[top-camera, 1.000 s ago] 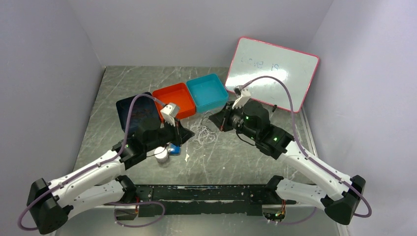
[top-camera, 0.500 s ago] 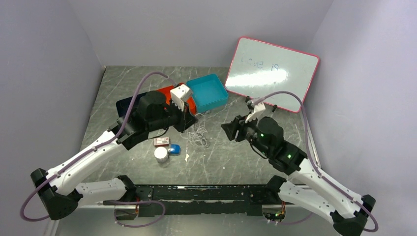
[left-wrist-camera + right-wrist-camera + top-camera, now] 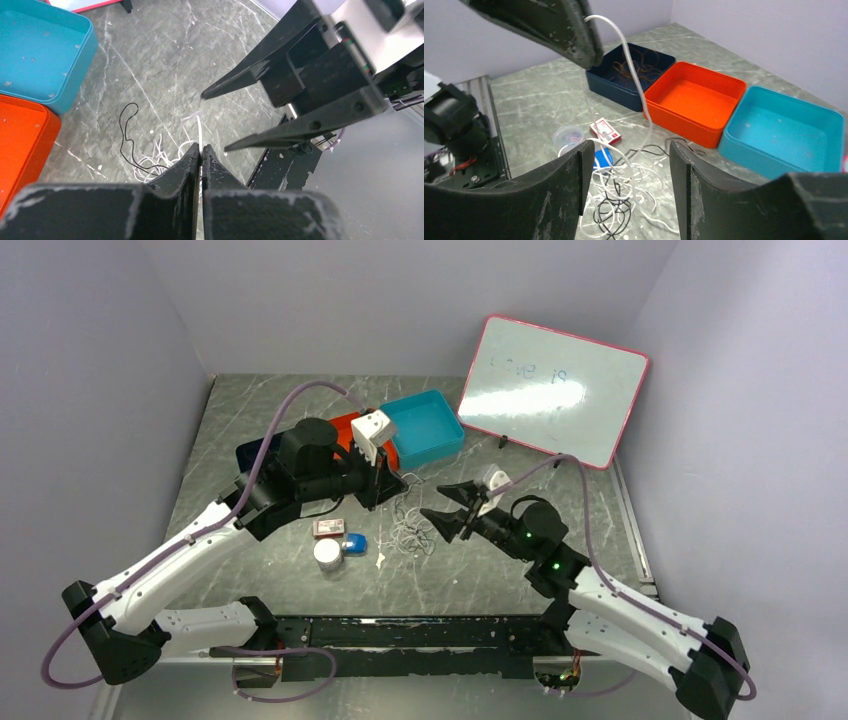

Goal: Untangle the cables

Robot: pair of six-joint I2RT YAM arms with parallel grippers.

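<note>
Left end effector [image 3: 201,148]: pinched shut on white cable [image 3: 637,85], raised since earlier.
Right end effector [image 3: 630,146]: now spread, empty, turned since earlier.

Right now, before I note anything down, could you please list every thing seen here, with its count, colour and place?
cables: several, white and black, tangled pile at table centre
white cable: one, rising from the pile to the left jaws
navy tray: one, left end of the tray row behind the pile
orange tray: one, middle of the row
teal tray: one, right end
whiteboard: one, pink frame, back right
small box: one, red and white, left of the pile
round container: one, white, nearer than the box
table: one, grey marbled
left arm: white and black, jaws shut on the white cable
right arm: white and black, jaws open beside the pile
</note>
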